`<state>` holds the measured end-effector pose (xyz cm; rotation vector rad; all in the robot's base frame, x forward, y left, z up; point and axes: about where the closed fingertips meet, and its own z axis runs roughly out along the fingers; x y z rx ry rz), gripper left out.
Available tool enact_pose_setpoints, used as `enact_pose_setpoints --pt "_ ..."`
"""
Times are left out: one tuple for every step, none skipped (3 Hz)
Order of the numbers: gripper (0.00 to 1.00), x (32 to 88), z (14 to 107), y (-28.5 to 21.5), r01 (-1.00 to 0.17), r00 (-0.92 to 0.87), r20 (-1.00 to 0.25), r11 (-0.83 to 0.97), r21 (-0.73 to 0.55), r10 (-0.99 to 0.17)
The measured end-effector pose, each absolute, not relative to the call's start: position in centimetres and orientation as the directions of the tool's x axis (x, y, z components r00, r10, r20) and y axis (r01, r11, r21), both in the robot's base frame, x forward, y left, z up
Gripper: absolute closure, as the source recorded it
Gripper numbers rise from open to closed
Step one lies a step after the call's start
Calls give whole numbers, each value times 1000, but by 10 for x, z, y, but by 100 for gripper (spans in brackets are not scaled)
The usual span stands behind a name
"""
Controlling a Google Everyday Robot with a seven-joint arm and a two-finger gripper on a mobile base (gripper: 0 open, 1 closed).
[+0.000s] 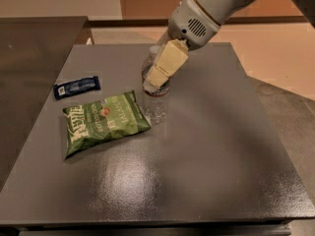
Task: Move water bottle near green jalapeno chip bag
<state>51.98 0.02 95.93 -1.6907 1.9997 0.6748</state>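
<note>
Camera view: tool (pixel 153 80) open at clear white-capped water bottle (pixel 155 107)

**Only the bag's brand is reading clearly**

White lettering, seemingly "Kettle", is running along the left end of the green jalapeno chip bag (pixel 103 123). The gripper (pixel 156 80), open at the water bottle (pixel 156 106) just beside the bag, is showing no readable mark, and the bottle's dark label is giving nothing legible.
</note>
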Motion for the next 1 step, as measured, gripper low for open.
enact_pose_setpoints --pt "0 520 959 0 -987 -161 -611 136 87 -775"
